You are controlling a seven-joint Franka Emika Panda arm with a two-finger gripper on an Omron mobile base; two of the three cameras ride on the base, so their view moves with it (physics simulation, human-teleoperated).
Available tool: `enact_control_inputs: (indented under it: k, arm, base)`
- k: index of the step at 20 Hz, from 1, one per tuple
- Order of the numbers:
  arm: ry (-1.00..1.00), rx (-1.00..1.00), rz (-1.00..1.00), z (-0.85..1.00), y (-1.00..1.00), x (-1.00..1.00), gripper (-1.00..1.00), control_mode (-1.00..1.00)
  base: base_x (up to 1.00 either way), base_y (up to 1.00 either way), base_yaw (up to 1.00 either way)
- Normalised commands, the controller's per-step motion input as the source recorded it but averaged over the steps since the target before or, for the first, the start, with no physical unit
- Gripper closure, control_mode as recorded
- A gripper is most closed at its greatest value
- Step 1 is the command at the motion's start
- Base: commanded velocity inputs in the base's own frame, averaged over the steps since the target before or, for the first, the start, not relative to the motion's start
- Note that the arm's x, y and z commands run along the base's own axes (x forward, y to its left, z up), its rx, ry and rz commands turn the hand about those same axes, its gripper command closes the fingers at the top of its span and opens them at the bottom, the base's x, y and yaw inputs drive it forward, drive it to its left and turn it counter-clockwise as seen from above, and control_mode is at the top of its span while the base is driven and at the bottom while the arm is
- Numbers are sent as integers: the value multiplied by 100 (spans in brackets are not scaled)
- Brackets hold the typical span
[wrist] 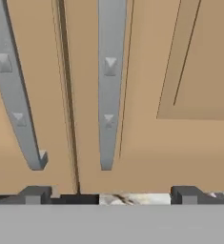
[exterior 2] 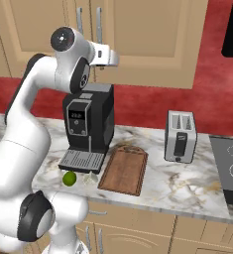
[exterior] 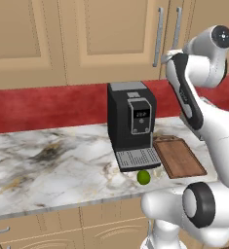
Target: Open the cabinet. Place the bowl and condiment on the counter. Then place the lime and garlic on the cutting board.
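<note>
Tool (wrist: 108,194) open, empty, up at the cabinet (wrist: 147,143) handles (doors shut). Lime (exterior: 143,177) on worktop (exterior: 52,165) beside board (exterior: 179,156).

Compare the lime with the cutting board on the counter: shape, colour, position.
The lime is small, round and bright green; the cutting board is flat, rectangular, reddish-brown and much larger. The lime sits near the counter's front edge, in front of the coffee machine's grey tray; the cutting board lies beside that machine. Both rest on the counter, apart from each other.
</note>
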Motion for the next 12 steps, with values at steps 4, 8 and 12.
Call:
enact_control_inputs:
  k: [4,8,12]
  arm:
    - [-4,1,-9,14,-19,73,-100,-100]
    - [-7,0,-6,-19,-2,71,-100,-100]
    - [-7,1,-3,-12,0,49,-100,-100]
  base:
    - [0,0,0]
    - [0,0,0]
    - [0,0,0]
